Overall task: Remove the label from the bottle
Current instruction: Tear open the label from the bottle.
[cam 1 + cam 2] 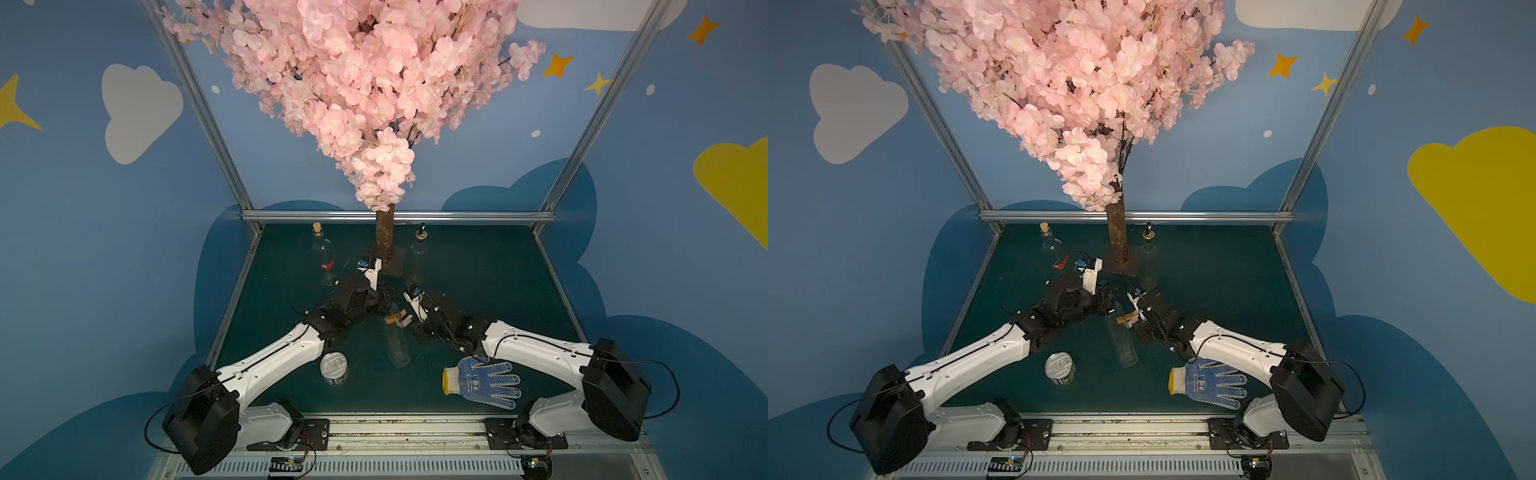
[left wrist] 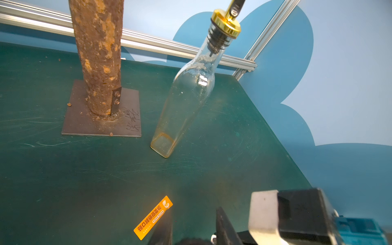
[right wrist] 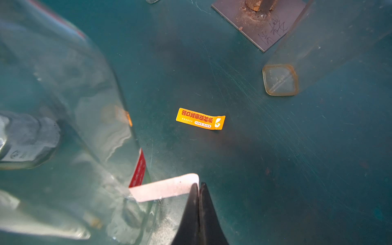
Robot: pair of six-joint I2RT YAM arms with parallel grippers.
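Observation:
A clear glass bottle (image 1: pixel 397 345) (image 1: pixel 1125 345) stands tilted in the middle of the green table and fills one side of the right wrist view (image 3: pixel 74 106). My left gripper (image 1: pixel 384 303) (image 2: pixel 194 210) is closed round the bottle's top, which is mostly hidden by the fingers. The label (image 3: pixel 163 187) is a strip with a red face and a white back. It is peeled partly off the bottle's side. My right gripper (image 1: pixel 409 318) (image 3: pixel 199 184) is shut on the strip's free end, right beside the glass.
An orange sticker (image 3: pixel 200 118) (image 2: pixel 153 217) lies flat on the table near both grippers. Behind stand the tree trunk on its steel plate (image 2: pixel 101 118), an oil bottle with a gold pourer (image 2: pixel 191 95) and a corked bottle (image 1: pixel 322 253). A tin can (image 1: pixel 333 368) and a dotted glove (image 1: pixel 482 382) lie in front.

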